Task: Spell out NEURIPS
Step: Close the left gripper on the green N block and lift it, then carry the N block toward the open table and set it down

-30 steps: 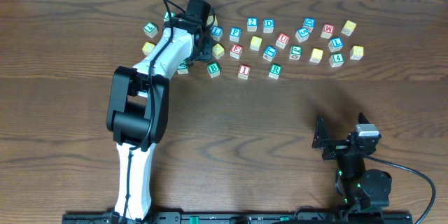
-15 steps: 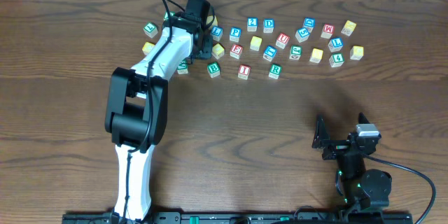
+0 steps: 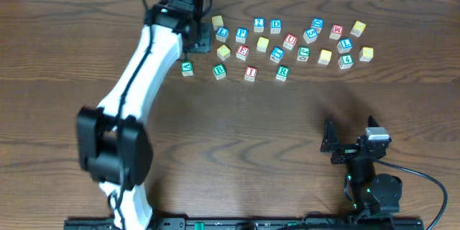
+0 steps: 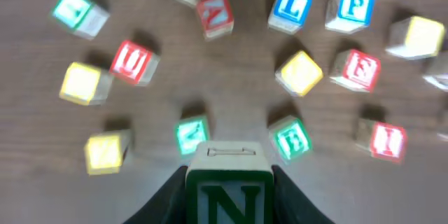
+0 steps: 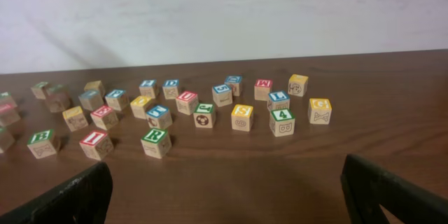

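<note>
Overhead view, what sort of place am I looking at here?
Probably a robotics lab bench, not a home: a white robot arm and a folded black arm stand at a wooden table, with alphabet cubes scattered before a bare wall.

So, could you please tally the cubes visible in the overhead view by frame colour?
Blue-framed cubes: 8
Yellow cubes: 6
Green-framed cubes: 5
Red-framed cubes: 4
Total: 23
The left arm may hide others.

Green N cube [image 4: 229,190] and left tool's [image 4: 229,179] fingers [image 4: 165,203] cropped by the lower edge; far cubes [image 4: 80,12] blurred.
</note>
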Tool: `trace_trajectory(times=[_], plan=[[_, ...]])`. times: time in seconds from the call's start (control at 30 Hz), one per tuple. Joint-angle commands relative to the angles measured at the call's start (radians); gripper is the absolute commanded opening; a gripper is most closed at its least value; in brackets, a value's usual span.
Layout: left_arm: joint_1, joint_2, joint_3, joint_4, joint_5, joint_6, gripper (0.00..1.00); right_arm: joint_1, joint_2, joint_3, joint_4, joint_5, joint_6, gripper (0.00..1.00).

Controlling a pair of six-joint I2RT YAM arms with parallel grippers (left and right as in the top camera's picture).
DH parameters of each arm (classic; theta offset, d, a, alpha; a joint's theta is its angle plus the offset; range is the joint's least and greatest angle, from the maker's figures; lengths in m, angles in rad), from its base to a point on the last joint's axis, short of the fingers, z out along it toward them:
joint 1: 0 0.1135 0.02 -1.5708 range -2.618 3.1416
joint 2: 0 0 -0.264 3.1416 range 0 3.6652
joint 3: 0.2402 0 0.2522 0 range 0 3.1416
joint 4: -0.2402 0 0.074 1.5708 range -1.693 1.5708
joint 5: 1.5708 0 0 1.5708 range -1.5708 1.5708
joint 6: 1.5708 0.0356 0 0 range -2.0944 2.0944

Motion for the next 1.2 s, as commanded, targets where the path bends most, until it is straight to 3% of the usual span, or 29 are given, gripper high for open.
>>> trace_trajectory(times=[0.0, 0.23, 0.43, 0.93, 1.17], plan=[[0.005, -0.089, -0.004, -0.109, -0.012, -0.066, 0.29, 0.002, -0.003, -0.003, -0.003, -0.006, -0.008, 0.99], [-0.001, -0.092, -0.024, -0.354, 0.026, -0.134, 0.29, 0.002, -0.003, -0.003, -0.003, -0.006, -0.008, 0.99], [-0.022, -0.092, -0.17, -0.366, 0.026, -0.167, 0.29, 0.002, -0.003, -0.003, -0.003, -0.006, -0.008, 0.99], [-0.035, -0.092, -0.54, 0.047, 0.025, -0.179, 0.29, 0.002, -0.003, -0.003, -0.003, -0.006, -0.008, 0.99], [-0.035, -0.092, -0.624, 0.155, 0.025, -0.178, 0.3, 0.002, -0.003, -0.003, -0.003, -0.006, -0.008, 0.99]])
